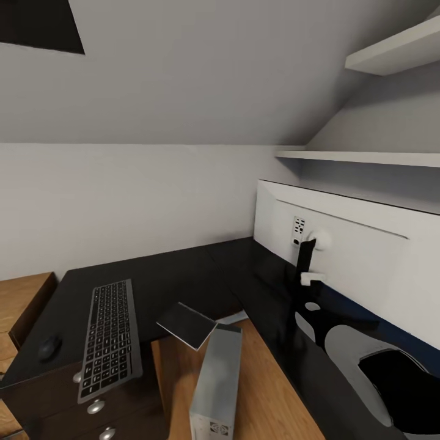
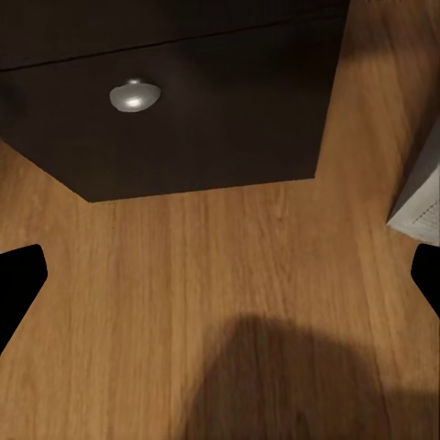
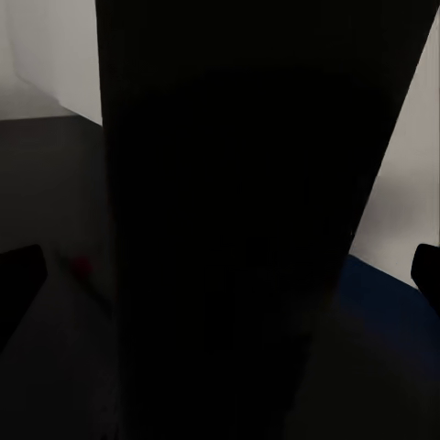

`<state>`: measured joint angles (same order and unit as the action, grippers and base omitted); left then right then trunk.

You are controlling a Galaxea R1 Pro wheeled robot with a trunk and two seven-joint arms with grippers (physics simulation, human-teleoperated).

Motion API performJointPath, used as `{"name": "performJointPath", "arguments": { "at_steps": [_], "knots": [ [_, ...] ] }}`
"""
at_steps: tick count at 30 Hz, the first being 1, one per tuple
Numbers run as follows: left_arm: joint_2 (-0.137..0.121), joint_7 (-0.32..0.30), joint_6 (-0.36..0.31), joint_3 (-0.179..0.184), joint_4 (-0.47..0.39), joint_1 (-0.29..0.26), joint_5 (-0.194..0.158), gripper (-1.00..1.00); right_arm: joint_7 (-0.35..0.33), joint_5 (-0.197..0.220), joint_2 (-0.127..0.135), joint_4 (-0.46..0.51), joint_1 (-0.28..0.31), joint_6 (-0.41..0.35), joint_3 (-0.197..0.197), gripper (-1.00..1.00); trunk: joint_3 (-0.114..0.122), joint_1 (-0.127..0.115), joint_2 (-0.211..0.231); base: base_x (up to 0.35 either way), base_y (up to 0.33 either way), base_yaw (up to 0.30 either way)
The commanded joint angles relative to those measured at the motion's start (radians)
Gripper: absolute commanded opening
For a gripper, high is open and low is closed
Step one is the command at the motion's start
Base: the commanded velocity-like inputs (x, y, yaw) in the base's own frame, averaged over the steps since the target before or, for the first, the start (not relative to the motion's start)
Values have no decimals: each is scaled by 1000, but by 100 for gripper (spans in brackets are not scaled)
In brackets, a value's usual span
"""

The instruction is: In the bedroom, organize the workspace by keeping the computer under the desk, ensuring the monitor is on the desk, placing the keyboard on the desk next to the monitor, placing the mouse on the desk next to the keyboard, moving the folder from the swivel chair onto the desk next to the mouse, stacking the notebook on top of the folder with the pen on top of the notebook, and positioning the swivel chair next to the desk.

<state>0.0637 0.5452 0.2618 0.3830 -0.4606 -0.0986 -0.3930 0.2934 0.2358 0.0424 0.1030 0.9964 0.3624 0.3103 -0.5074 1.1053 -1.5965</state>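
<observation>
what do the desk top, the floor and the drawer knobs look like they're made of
The desk top looks like glossy black laminate or lacquer: it mirrors the monitor faintly. The floor looks like warm wood planks or wood-look laminate, with visible grain and seams. The drawer knob looks like polished or brushed metal, silver with a soft highlight. Being rendered, none of these is certain.

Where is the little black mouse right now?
In the head view the mouse sits on the desk at the far left, just left of the keyboard, near the desk's front edge.
</observation>
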Motion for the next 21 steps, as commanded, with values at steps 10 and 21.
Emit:
{"name": "performJointPath", "arguments": {
  "at_steps": [10, 21],
  "knots": [
    [-1, 6, 6, 8, 0, -1, -11, 100, 3, 8, 1, 0, 1, 2, 9, 100, -1, 0, -1, 31, 0, 0],
    [-1, 6, 6, 8, 0, -1, -11, 100, 3, 8, 1, 0, 1, 1, 9, -100, -1, 0, -1, 1, 0, 0]
  ]
}}
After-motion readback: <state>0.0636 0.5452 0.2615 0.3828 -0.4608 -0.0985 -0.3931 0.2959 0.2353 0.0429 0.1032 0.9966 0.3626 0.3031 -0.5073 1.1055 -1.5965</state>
